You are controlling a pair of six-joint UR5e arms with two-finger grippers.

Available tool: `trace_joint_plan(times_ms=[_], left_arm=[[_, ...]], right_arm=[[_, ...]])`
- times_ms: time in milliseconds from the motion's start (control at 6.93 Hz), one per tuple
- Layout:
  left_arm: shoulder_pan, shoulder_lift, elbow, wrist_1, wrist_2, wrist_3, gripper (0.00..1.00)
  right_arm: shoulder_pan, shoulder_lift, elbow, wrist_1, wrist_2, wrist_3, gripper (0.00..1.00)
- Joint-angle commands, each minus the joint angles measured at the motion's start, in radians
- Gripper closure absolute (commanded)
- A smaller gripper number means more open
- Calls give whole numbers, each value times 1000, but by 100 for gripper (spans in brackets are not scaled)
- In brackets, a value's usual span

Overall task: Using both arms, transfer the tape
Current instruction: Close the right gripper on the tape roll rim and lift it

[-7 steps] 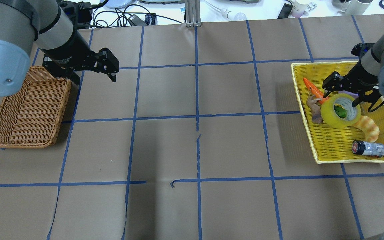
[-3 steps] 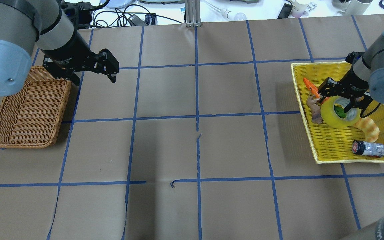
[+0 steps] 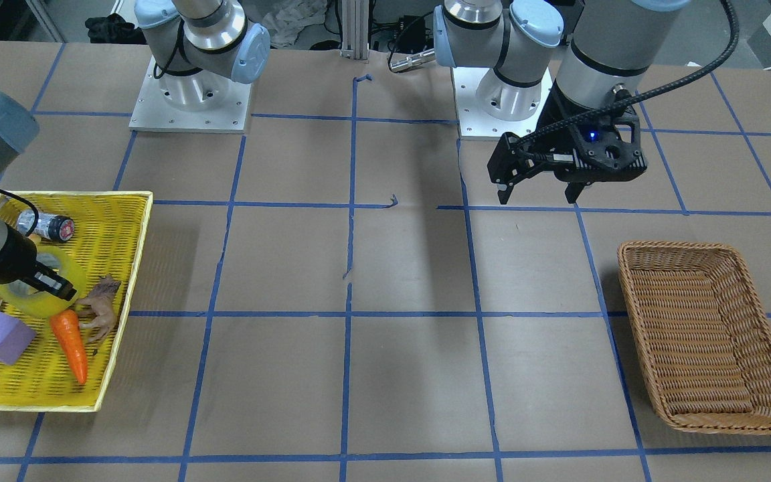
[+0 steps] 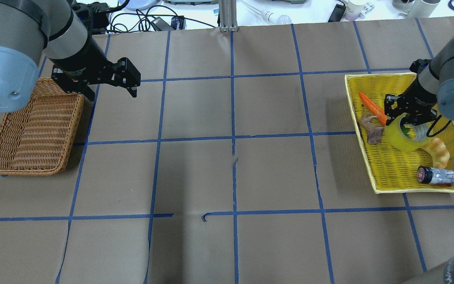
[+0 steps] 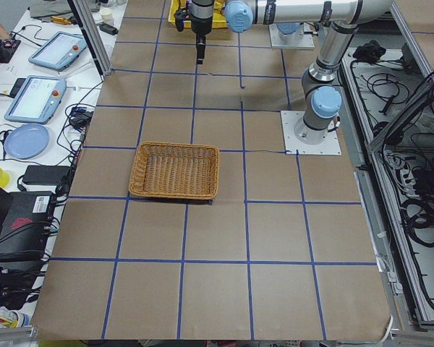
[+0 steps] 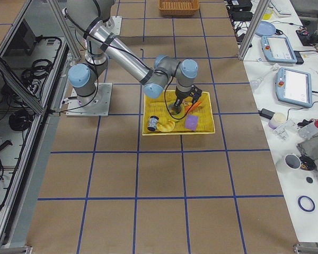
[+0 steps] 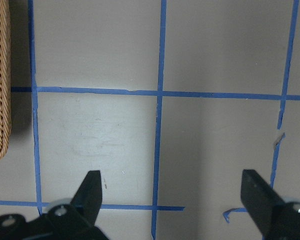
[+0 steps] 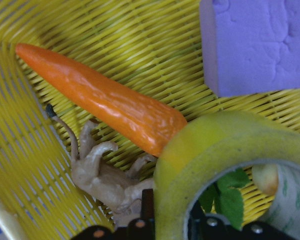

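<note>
- The right gripper (image 4: 406, 118) is down in the yellow plastic mesh tray (image 4: 392, 173). Its fingers (image 8: 147, 212) are pinched on the wall of the wide translucent yellow tape roll (image 8: 215, 145), one outside and one inside the core.
- To lift well, it should rise straight up, keeping clear of the orange toy carrot (image 4: 371, 104) and the brown animal figurine (image 4: 371, 132) just beside the roll.
- The roll lies tilted, its bore opening upward at a slant. Being a ring, it has no long axis.
- The left gripper (image 4: 112, 94) hovers near the brown wicker basket (image 4: 26, 171), fingers wide apart.
</note>
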Motion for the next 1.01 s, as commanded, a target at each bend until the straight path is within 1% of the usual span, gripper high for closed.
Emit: trace_joint_plan(times_ms=[0, 144, 288, 433, 721, 865], left_arm=[[-7, 9, 4, -109, -8, 0, 0], [-7, 15, 10, -140, -8, 0, 0], [-9, 21, 12, -147, -7, 2, 0], [-9, 26, 12, -147, -7, 2, 0], [-9, 32, 15, -147, -1, 2, 0], [-9, 30, 13, -144, -2, 2, 0]], right_arm=[[10, -6, -51, 43, -1, 1, 100], [36, -34, -90, 106, 6, 18, 100], [123, -40, -156, 185, 3, 147, 100], [230, -34, -193, 195, 11, 270, 100], [425, -26, -189, 183, 17, 516, 100], [529, -11, -190, 175, 60, 657, 100]])
